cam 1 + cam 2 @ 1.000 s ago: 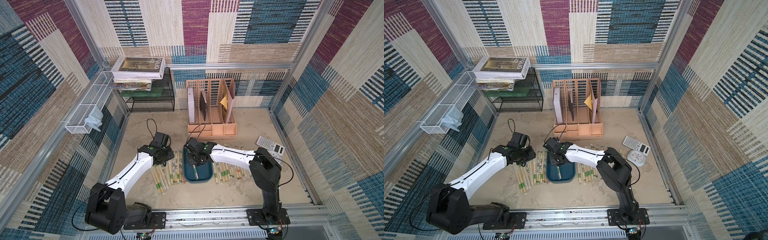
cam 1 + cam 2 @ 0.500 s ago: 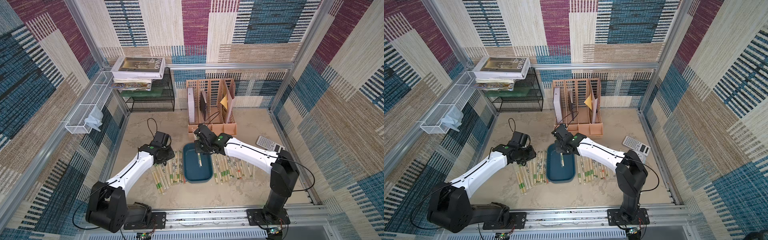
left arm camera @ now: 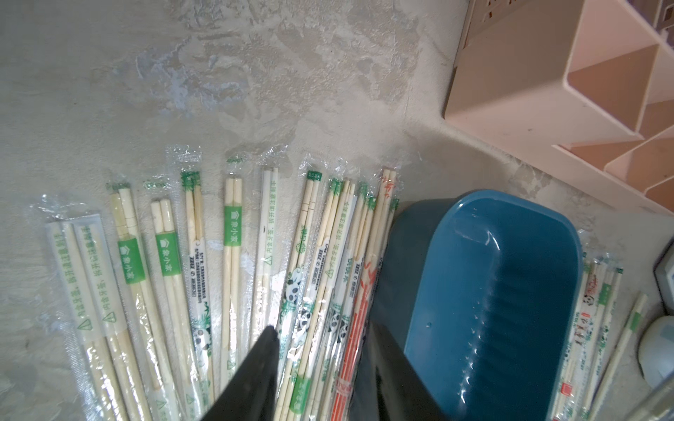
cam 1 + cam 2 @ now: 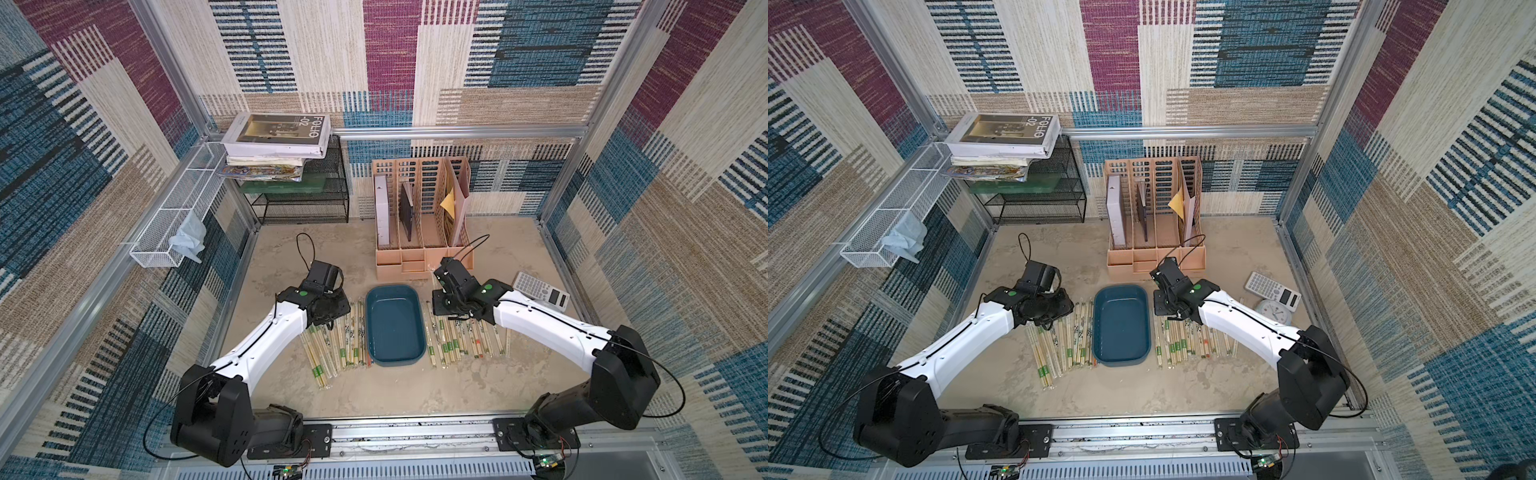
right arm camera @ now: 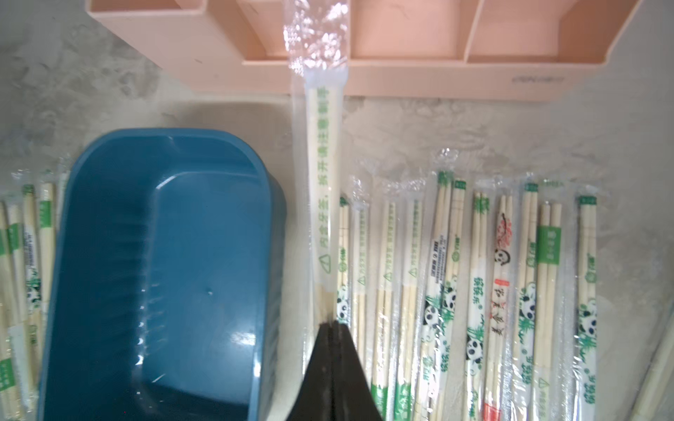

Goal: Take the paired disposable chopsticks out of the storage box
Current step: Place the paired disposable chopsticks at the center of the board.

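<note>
One chopstick pair (image 5: 322, 182), probably light, stiff and slick-wrapped, is pinched near its middle by the right gripper (image 5: 330, 324) just beside the empty box (image 5: 109, 218); nothing's held by the half-open left gripper (image 3: 322, 328).

Dark teal storage box (image 4: 394, 328): shallow plastic tray, rounded corners, upright, empty, mid-table, long axis 12 to 6 o'clock. Paired disposable chopsticks (image 4: 334, 345): pale bamboo in clear wrappers, green bands, panda prints, a few orange-red. All are outside the box, all but one pair flat on the table. One fanned row at the box's 9 o'clock, second row (image 4: 461, 340) at 3 o'clock. One wrapped pair (image 5: 322, 189), green lettering, is pinched near its middle in the right gripper (image 5: 333, 324) jaws, just beside the box's 3 o'clock wall, pointing to 12 o'clock.
</note>
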Robot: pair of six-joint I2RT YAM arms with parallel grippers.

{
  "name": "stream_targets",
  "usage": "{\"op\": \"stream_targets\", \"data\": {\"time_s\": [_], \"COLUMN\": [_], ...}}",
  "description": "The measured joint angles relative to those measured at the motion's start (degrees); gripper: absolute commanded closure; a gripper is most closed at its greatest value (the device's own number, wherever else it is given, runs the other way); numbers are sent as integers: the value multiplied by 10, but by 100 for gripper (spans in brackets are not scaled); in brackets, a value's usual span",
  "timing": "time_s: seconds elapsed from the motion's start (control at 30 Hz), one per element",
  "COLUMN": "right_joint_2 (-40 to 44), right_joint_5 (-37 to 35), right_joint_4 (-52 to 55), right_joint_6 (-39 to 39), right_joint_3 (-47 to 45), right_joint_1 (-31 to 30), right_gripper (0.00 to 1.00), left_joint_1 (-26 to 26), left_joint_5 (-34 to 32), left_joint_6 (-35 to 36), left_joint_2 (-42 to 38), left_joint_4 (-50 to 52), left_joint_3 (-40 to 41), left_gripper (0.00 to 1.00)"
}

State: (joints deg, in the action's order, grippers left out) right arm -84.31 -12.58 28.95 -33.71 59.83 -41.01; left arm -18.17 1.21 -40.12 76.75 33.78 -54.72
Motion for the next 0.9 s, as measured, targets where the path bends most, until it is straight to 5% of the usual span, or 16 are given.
{"op": "stream_targets", "data": {"time_s": [0.57,0.9], "right_joint_2": [-87,-55], "right_joint_5": [38,32], "right_joint_4": [-86,-78], "right_joint_6": [-5,-6], "right_joint_3": [-55,-46], "right_joint_1": [-24,-18], "right_gripper": [95,4], "left_joint_1": [-8,-12], "left_joint_5": [-4,-4], "left_joint_6": [-1,12], "left_joint_2": [-2,-22], "left_joint_4": [2,21], "left_joint_3": [-6,-28], "left_gripper": [57,52]}}
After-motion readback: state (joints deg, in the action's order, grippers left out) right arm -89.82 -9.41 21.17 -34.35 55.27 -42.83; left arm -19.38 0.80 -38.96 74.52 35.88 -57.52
